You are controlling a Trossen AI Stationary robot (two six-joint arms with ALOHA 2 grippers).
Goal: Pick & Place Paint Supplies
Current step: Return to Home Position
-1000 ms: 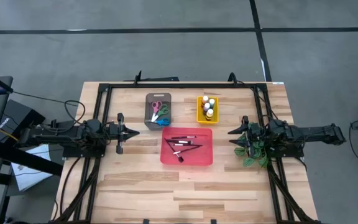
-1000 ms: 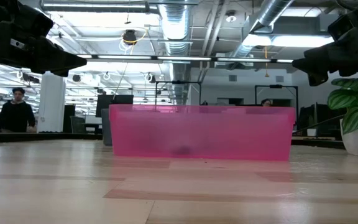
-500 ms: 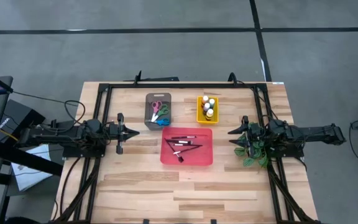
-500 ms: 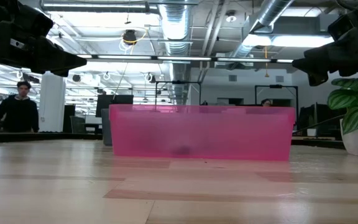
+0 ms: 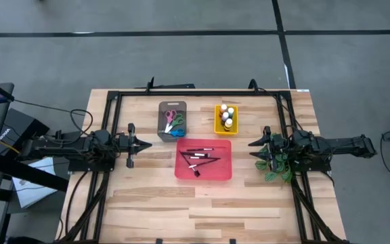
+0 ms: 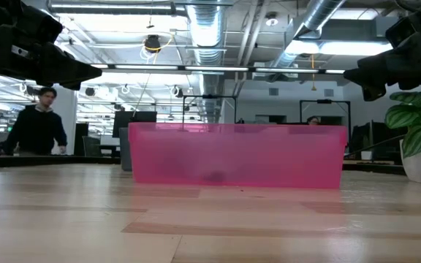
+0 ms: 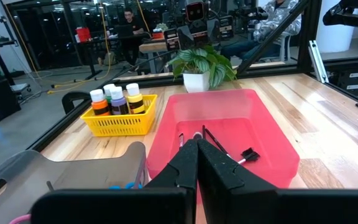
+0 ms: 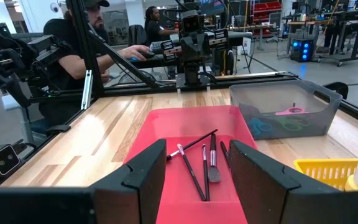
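Grey floor surrounds a pale wooden bench (image 5: 154, 203) with a black frame (image 5: 195, 95) along its back and sides. At the middle of the bench lies a red tray (image 5: 219, 171) holding several thin dark brushes (image 5: 200, 157), which lie crossed over one another. Just behind it stand two smaller containers, side by side but apart. One is a grey tray (image 5: 162, 134) towards the left arm, with pink, green and blue-handled scissors (image 5: 174, 122) inside. The other is a yellow basket (image 5: 217, 129) towards the right arm, with small paint bottles (image 5: 228, 116) standing upright in it.

The left gripper (image 5: 147, 144) hangs above the bench to the left of the red tray, pointing towards it. Its fingers are pressed together and hold nothing, as the left wrist view shows (image 7: 197, 144). The right gripper (image 5: 251, 144) hangs on the opposite side, facing the tray. Its fingers are partly open and empty, seen in its own wrist view (image 8: 197, 149). A green leafy plant (image 5: 276, 163) sits under the right arm near the bench edge.

Across the room, in the low view, a person (image 6: 39, 124) in dark clothes stands behind a far desk.
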